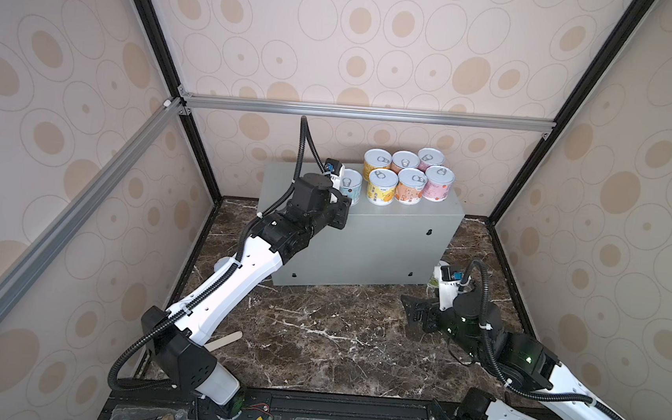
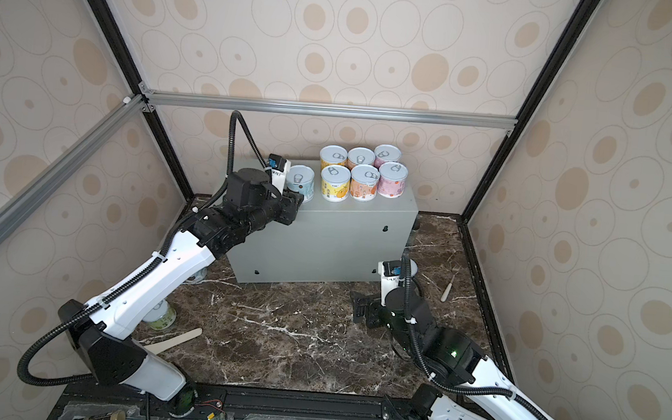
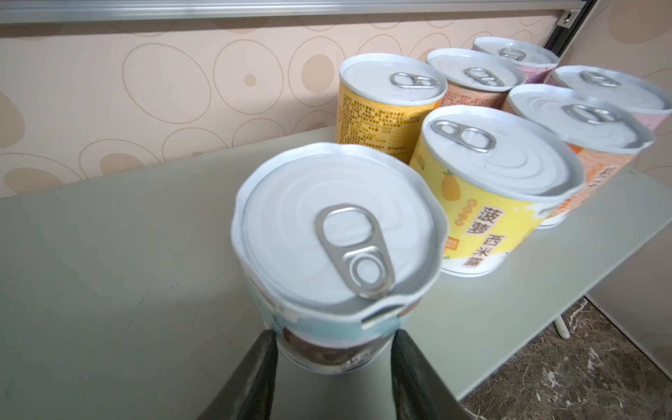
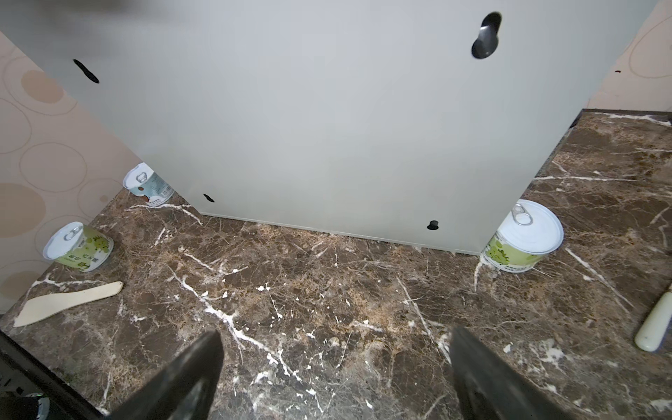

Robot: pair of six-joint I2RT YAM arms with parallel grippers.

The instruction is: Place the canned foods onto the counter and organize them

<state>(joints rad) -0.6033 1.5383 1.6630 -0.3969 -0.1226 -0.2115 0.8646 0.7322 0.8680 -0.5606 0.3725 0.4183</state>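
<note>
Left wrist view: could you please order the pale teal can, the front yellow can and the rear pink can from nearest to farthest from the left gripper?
1. Pale teal can: held at its base by the left gripper, standing on the counter.
2. Front yellow can: just beyond it, in the group's front row.
3. Rear pink can: back row, at the far end by the wall.

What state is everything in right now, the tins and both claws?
left gripper, shut on teal can.
teal can, upright on the counter.
right gripper, open, empty.
six grouped cans, upright on the counter, two rows.
three other cans, upright on the marble surface, not yet placed.
</note>
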